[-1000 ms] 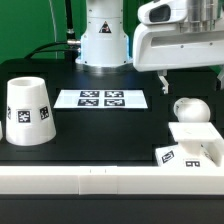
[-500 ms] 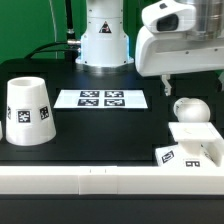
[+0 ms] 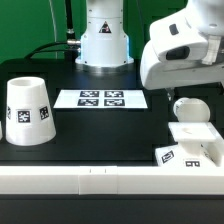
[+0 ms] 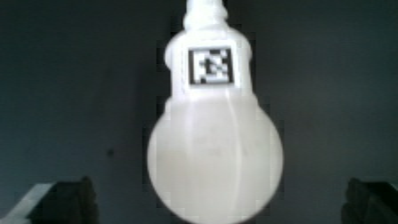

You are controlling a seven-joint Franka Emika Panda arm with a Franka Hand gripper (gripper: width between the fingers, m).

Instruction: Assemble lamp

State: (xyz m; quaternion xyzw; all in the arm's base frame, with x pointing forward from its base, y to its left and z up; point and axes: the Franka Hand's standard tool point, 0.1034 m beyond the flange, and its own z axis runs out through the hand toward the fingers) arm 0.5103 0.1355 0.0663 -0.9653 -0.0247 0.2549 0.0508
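Note:
The white bulb (image 3: 190, 110) lies on the black table at the exterior view's right, just behind the flat square base (image 3: 196, 146). In the wrist view the bulb (image 4: 214, 130) fills the middle, its narrow neck carrying a square tag. My gripper (image 3: 178, 92) hangs just above the bulb, tilted. It is open and empty: in the wrist view its gripper (image 4: 215, 192) shows two dark fingertips (image 4: 57, 200) far apart, one on each side of the bulb's round end. The tapered shade (image 3: 28, 110) stands at the exterior view's left.
The marker board (image 3: 100, 99) lies flat in the middle of the table, in front of the arm's white pedestal (image 3: 103, 40). A white rail (image 3: 90, 182) runs along the table's front edge.
The arm's hand has come down and tilted over toward the bulb. The bulb, base and shade have not moved.

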